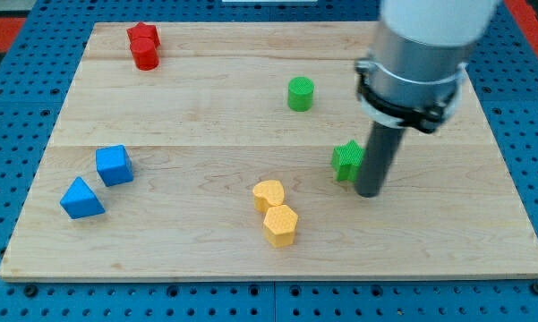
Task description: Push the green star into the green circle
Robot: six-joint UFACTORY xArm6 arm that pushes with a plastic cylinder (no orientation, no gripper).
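Inspection finding: my tip [369, 192] is resting on the wooden board [206, 107] just to the view's right of the green star [346, 161] and slightly below it, and the rod appears to be touching or all but touching the star's right edge; the frame is not settling which. The tool is a plain rod carrying nothing, with no jaws to open or close. The green star is sitting right of the board's centre, and the green circle [300, 93] is standing up and to the view's left of it, apart, with bare wood lying between them. The step in hand is judged to be the start of the push, with the tip taking station behind the star. The present contact point is favouring a shove mostly leftward, so the next move is calling for the tip to bear from the star's lower right and drive it diagonally toward the view's upper left until the two green blocks are meeting. A yellow heart [269, 193] and a yellow hexagon [280, 224] are lying below and left of the star, outside that line. Two red blocks [144, 45] and the blue cube [114, 165] and blue triangle [81, 199] are sitting well clear.
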